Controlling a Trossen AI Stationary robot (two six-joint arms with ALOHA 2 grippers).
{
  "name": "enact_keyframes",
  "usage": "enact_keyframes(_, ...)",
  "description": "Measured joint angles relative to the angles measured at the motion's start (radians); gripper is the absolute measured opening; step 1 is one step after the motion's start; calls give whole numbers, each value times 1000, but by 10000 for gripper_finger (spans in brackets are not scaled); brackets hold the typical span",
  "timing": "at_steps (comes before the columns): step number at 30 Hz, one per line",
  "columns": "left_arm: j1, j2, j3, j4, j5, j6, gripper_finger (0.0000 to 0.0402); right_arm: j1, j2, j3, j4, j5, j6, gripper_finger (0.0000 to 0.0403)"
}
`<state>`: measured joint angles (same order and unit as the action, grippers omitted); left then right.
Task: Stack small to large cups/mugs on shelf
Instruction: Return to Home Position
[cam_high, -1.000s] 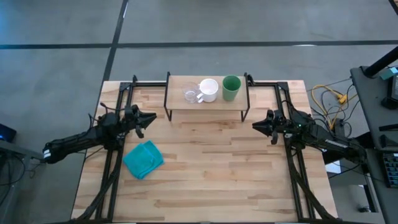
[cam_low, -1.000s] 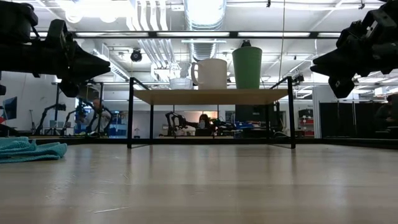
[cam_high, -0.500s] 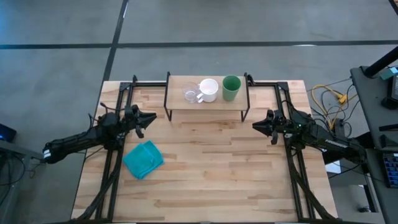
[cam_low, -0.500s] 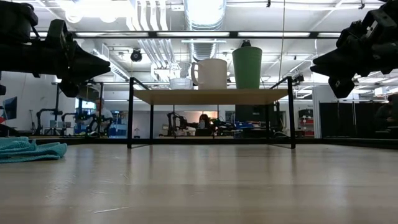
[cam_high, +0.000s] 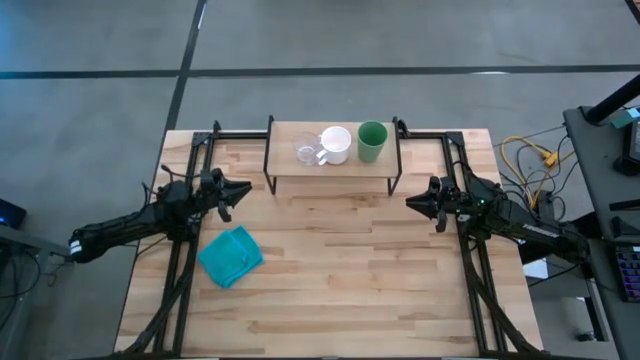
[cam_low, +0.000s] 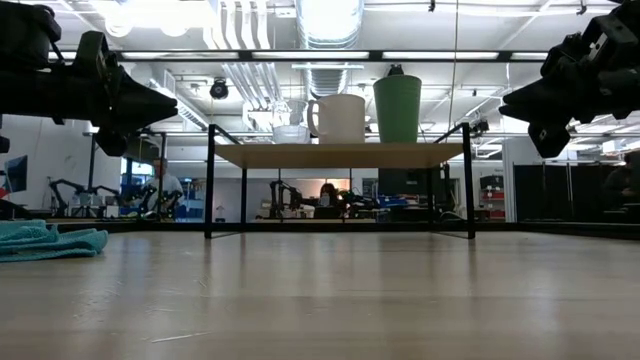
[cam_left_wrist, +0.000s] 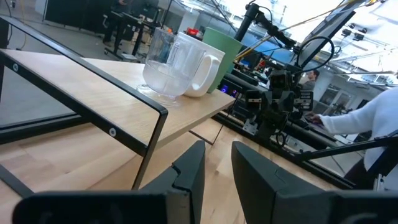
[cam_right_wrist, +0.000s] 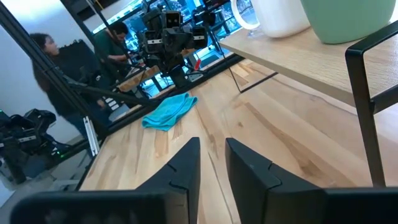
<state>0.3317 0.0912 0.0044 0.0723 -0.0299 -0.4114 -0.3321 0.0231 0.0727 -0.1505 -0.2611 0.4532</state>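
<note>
The shelf (cam_high: 333, 163) stands on thin black legs at the table's far middle. On it, in a row from left to right, are the clear glass cup (cam_high: 306, 153), the white handled mug (cam_high: 336, 143) and the green cup (cam_high: 372, 141), each upright on its base and apart from the others (cam_low: 340, 118). My left gripper (cam_high: 246, 187) hovers to the left of the shelf and points at it, partly open with only a slit between its fingers (cam_left_wrist: 217, 149). My right gripper (cam_high: 409, 203) hovers to the right of the shelf, partly open in the same way (cam_right_wrist: 212, 144).
A crumpled teal cloth (cam_high: 231, 256) lies on the table near the left arm. Black frame rails (cam_high: 190, 180) run along both table sides. Bare tabletop (cam_high: 330, 280) spreads in front of the shelf. People (cam_right_wrist: 43, 56) and other equipment show in the room beyond.
</note>
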Motion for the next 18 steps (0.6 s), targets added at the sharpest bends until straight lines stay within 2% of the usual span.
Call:
enact_keyframes(10,0,0,0,0,0,0,66,0,0,0,0,0,0,82)
enact_keyframes(18,0,0,0,0,0,0,66,0,0,0,0,0,0,73)
